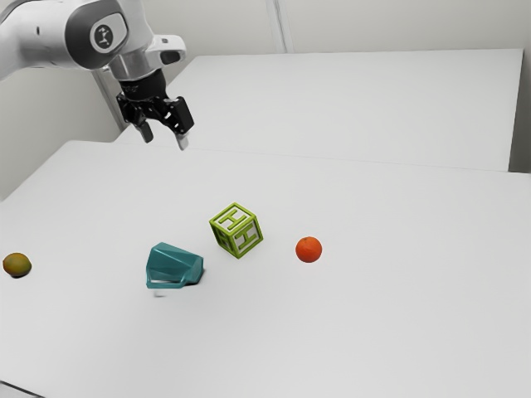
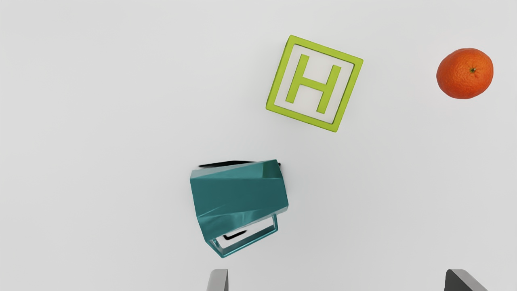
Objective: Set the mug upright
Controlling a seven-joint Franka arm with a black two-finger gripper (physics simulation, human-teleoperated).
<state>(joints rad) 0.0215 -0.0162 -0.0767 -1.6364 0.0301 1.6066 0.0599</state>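
Observation:
High above the table's far part, the gripper (image 1: 164, 143) hangs in the exterior view with its two fingers apart and nothing between them. A teal faceted mug (image 1: 172, 265) lies on its side on the table, well below the gripper. In the wrist view the mug (image 2: 240, 198) shows its side wall, with its angular handle on the side nearer the fingertips. The gripper (image 2: 337, 279) has widely parted fingertips there, and they do not touch the mug.
A green-and-white letter block (image 1: 236, 230) stands close to the mug. An orange (image 1: 309, 249) lies past the block toward the exterior view's right. At the exterior view's left is a brownish-green round fruit (image 1: 17, 264).

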